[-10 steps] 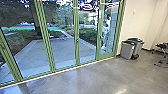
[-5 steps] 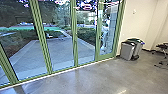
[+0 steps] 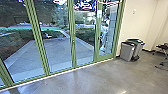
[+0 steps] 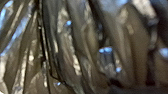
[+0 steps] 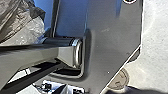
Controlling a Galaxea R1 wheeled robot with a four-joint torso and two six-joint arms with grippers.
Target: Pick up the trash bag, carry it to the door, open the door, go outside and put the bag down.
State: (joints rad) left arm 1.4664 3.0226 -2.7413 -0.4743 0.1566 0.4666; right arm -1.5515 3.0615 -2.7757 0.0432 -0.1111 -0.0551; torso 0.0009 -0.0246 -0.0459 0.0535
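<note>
Close before the left wrist camera, the trash bag (image 4: 87,47) is seen as dark, glossy plastic gathered into deep folds, with bluish glints caught along some creases. In the right wrist view, crumpled plastic is also shown beside the robot's own dark plate, and pale floor is seen past the plate's edge. How far the left gripper is open cannot be told, nor whether the bag is gripped by it. The state of the right gripper cannot be told either, nor whether anything is held in it.

Ahead of the robot, a row of glass doors (image 3: 73,50) in green frames is seen, closed, with the smooth grey floor (image 3: 82,81) indoors running up to them. Through the panes, a paved yard (image 3: 56,55) is seen, bordered by planting (image 3: 86,33). Behind the glass near the row's far right end, a pale figure (image 3: 103,37) is seen, apparently a person, though too small to be told for certain. Beside the doors, near the pale wall (image 3: 141,17), a grey bin (image 3: 126,51) is placed in front of another with a green lid (image 3: 135,40). Farther right, dark wheeled furniture (image 3: 162,47) is partly seen.
</note>
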